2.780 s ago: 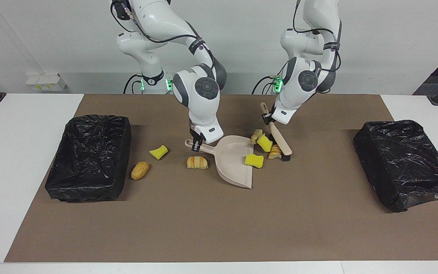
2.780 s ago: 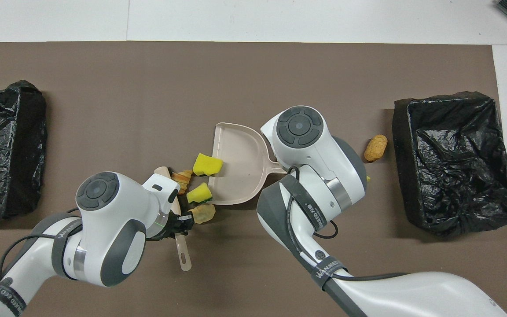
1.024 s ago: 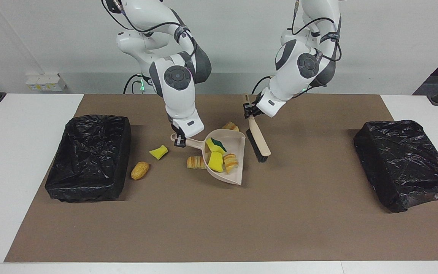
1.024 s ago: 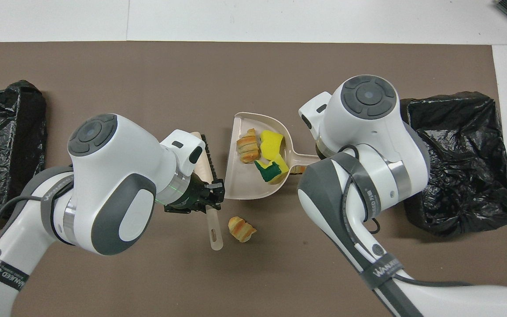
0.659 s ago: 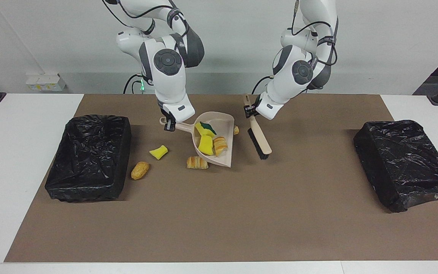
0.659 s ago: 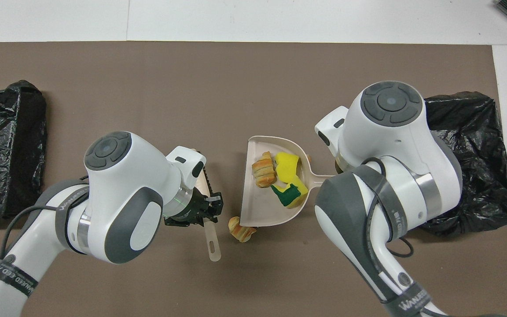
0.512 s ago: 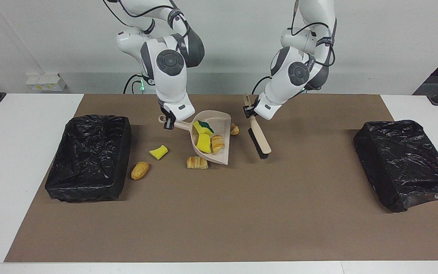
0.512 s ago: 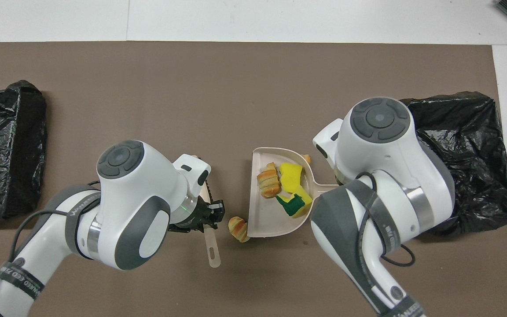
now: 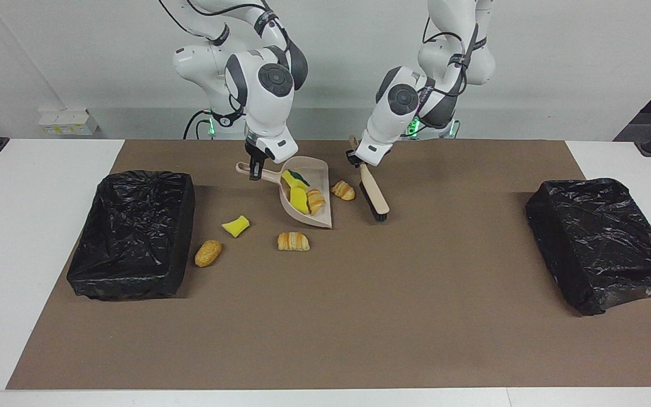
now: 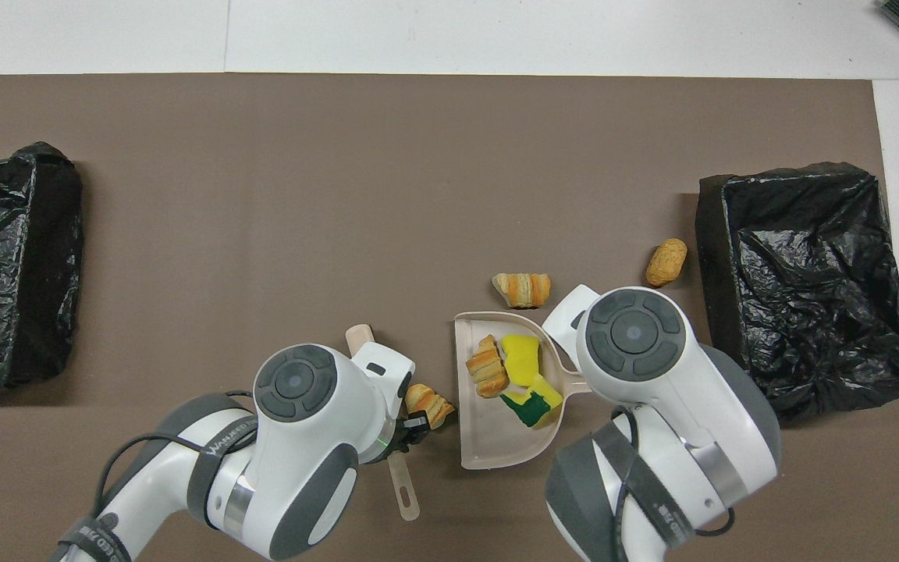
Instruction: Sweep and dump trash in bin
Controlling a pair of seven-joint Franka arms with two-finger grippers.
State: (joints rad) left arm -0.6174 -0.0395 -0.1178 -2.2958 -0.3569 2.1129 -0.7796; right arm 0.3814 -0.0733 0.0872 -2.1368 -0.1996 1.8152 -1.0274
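Facing view: smooth beige scoop-shaped dustpan (image 9: pixel 309 195) carries spongy yellow trash (image 9: pixel 298 199).

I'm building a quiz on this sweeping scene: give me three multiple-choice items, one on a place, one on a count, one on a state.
1. Where is the croissant piece lying alone near the brush?
A. In a bin
B. On the brown mat, between dustpan and brush
C. In the dustpan

2. How many trash pieces lie in the dustpan?
A. One
B. Three
C. Six

3. What is the state of the dustpan?
A. Flat on the mat, unheld
B. Upside down in a bin
C. Held by its handle in the right gripper, tilted

Answers:
1. B: in the facing view it sits on the mat between the two tools.
2. B: two yellow sponge chunks and one croissant bit show in the overhead view.
3. C: the gripper is shut on the handle, and the pan slopes.
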